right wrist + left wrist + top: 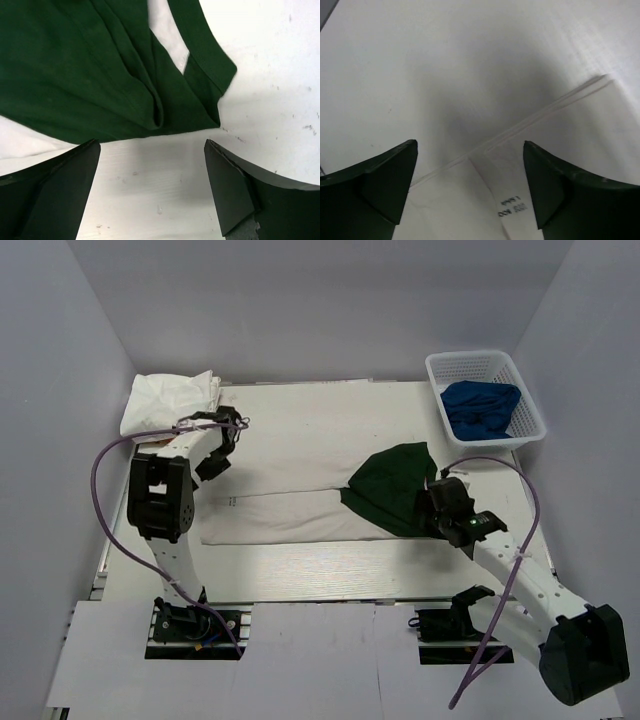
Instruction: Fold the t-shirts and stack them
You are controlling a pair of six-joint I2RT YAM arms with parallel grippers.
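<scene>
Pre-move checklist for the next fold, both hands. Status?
1. Left hand open and empty: ok.
2. Right hand open and empty: ok.
3. Left hand over the shirt edge: ok, the white edge lies below it.
4. Right hand at the green end: ok, the hem lies just ahead of it.
5. Green end flat: not ok, a raised crease runs through it.
6. Hands touching cloth: left no, right cannot tell.
</scene>
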